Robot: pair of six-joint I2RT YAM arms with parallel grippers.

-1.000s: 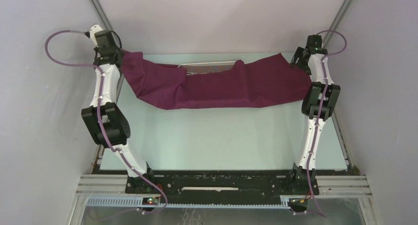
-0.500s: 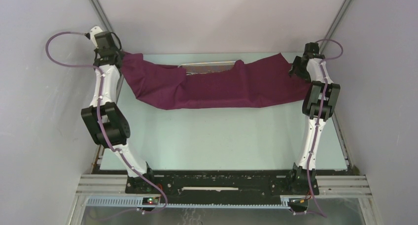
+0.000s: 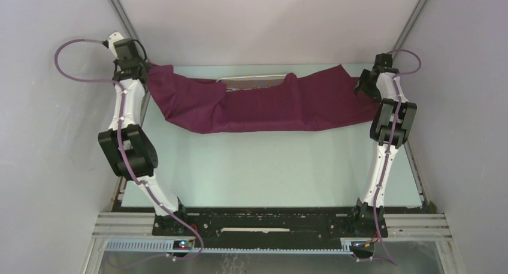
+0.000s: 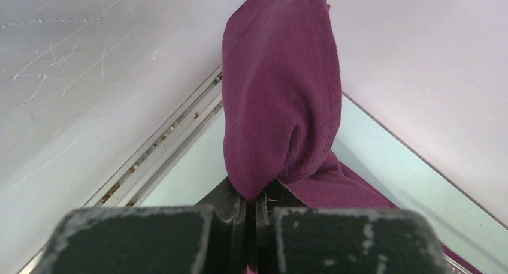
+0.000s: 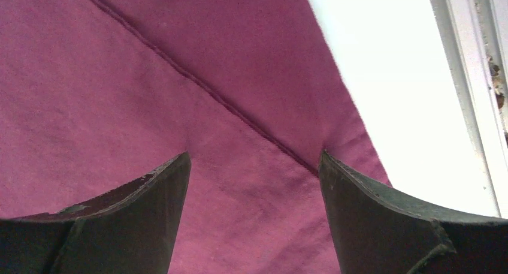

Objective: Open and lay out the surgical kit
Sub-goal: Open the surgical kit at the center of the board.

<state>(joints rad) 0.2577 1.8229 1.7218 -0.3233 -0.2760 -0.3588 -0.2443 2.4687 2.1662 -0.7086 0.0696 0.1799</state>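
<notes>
Across the far end of the table [image 3: 269, 166], the maroon cloth wrap [image 3: 263, 109] lies stretched sideways in a long rumpled band. The wire-mesh tray [image 3: 251, 78] peeks out along the cloth's far edge near the middle. Only part of its silver rim and mesh shows, and the rest sits under the fabric.

Left of the tray, close to the side wall, the left gripper [image 4: 251, 203] has the cloth's left corner pinched. Its fingers are pressed tight together, with a thick fold of fabric bulging out from between them. From that corner the cloth runs back towards the tray in loose creases.

Right of the tray, the right gripper [image 5: 254, 160] hangs over the cloth's right end. Its fingers [image 5: 144, 208] are spread wide and there is nothing between them. Under them the wrist view shows flat maroon fabric with a stitched seam running diagonally. The cloth's edge, bare table and the side rail lie just beyond on the side away from the tray. I can't tell whether those fingertips actually touch the fabric. On the tray's near side the table surface is pale and bare-looking as far as the arm bases.
</notes>
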